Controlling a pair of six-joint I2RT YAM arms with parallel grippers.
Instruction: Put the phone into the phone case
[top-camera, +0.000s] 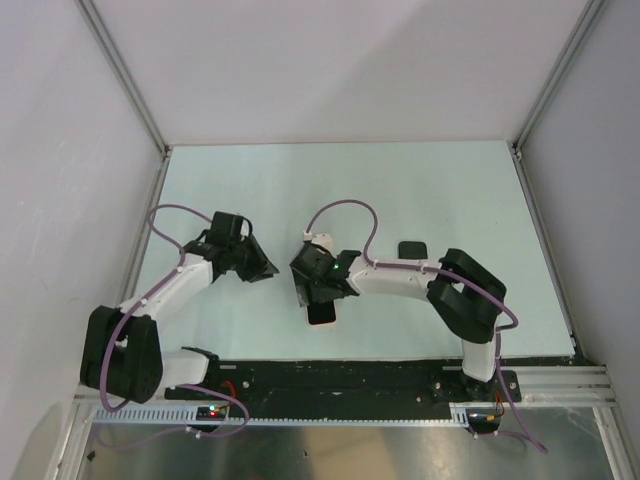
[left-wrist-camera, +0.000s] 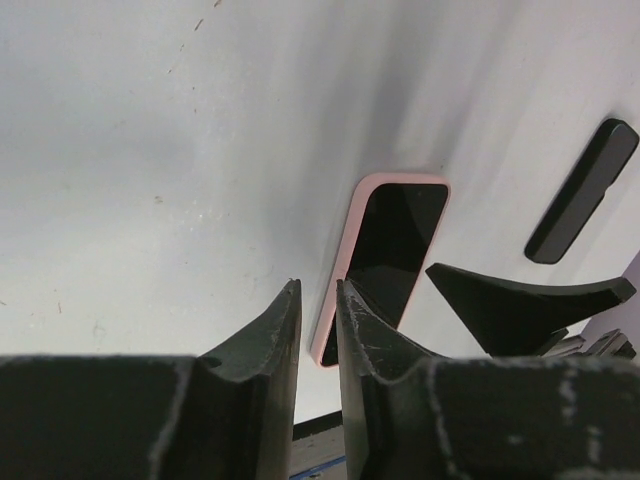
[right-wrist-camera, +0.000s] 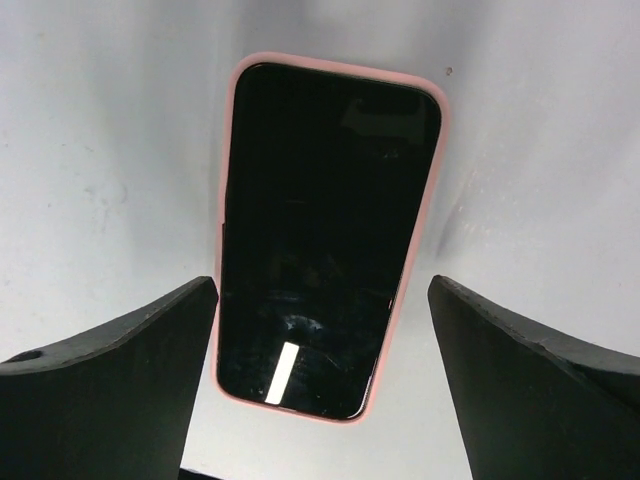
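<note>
Inspecting the work: the phone (right-wrist-camera: 325, 235) lies screen-up outside the phone case, flat on the tabletop (top-camera: 400, 180) close to its near edge, about midway along. The phone's own pink rim shows around every visible side of the screen; seating is still to come.

The right gripper (right-wrist-camera: 322, 285) hangs directly over it, fingers wide, one on either side and touching neither phone nor case. The left gripper (left-wrist-camera: 318, 300) sits off to the left, fingers only narrowly parted, with nothing between them. The black phone case lies apart toward the right.

Recommendation: the step appears to be grasping the phone. Close the right fingers on the phone, then move it to the case. Once it is seated, confirm all four corners are flush.
</note>
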